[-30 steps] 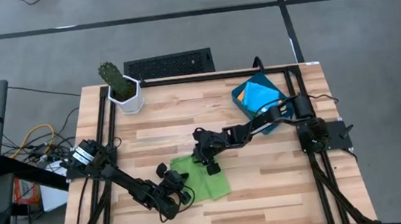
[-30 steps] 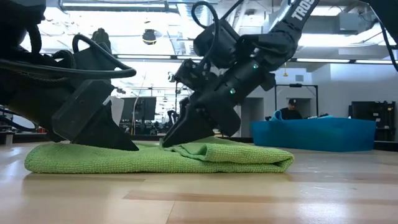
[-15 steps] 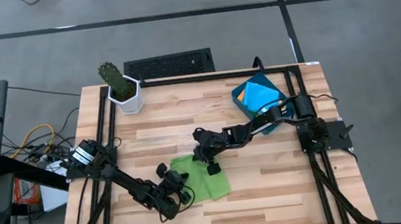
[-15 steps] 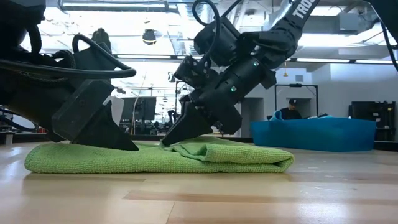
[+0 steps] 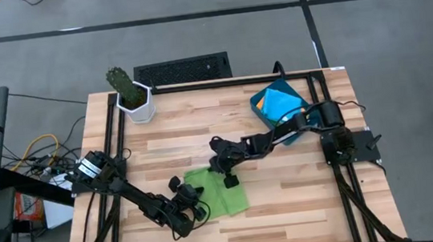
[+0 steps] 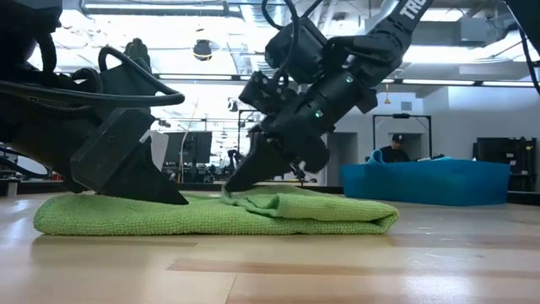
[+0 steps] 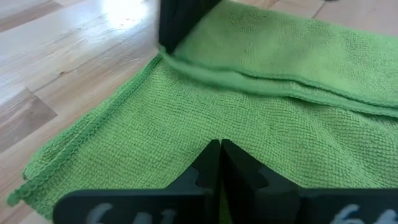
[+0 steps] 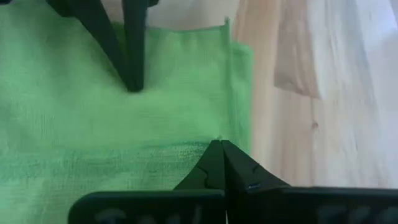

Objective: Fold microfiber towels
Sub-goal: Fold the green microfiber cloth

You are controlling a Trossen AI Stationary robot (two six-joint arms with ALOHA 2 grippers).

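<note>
With the lime green towel (image 5: 218,193) lying well apart from the dark-blue tray (image 5: 273,103), the right gripper (image 6: 229,191) pinches its folded edge closed and should lift gently while the closed, empty left gripper (image 7: 220,144) pins the cloth flat.

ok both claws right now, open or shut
left claw: shut, tips pressed on the green towel.
right claw: shut on a fold of the towel.

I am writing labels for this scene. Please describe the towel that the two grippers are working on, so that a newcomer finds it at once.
Start at the wooden table, front half, just left of its middle. There the lime green towel lies partly folded, with the left gripper and right gripper both shut on it. The other cloths sit in the blue tray at the far right.
</note>
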